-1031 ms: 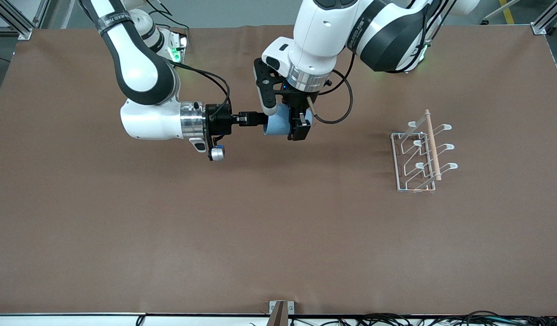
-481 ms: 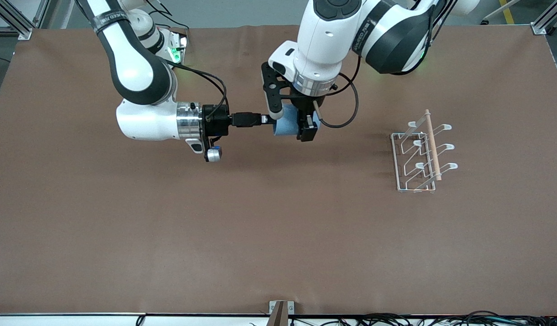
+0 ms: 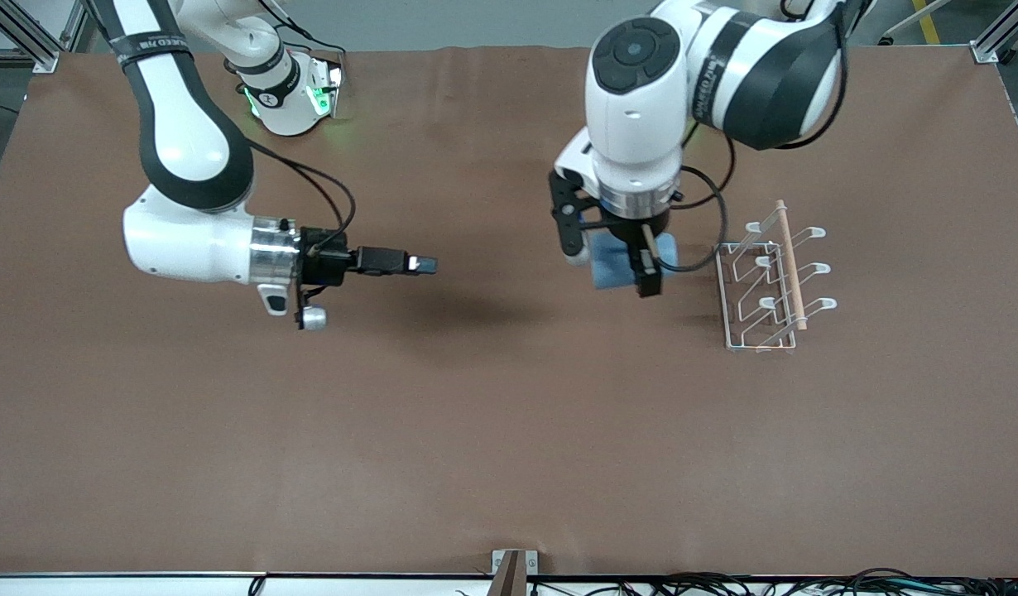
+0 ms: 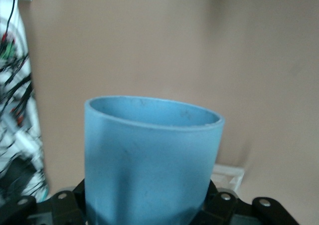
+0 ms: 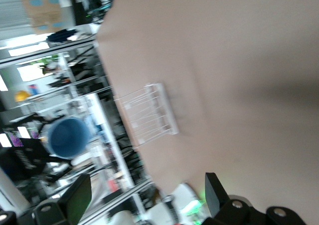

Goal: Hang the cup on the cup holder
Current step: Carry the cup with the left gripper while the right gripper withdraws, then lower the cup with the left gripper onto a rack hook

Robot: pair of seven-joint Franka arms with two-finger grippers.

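My left gripper (image 3: 633,269) clamps the cup (image 3: 610,263) at the cup holder's (image 3: 765,281) nine o'clock, while my right gripper (image 3: 422,265), fingers spread, hangs over the table (image 3: 476,430).

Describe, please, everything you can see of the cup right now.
The cup is a small, light-blue tumbler that looks like matte plastic, with no handle, slightly tapered walls and a plain round rim. It seems empty. The left gripper is shut on it and holds it in the air over the table, close beside the cup holder but not touching it. It is on none of the prongs yet.
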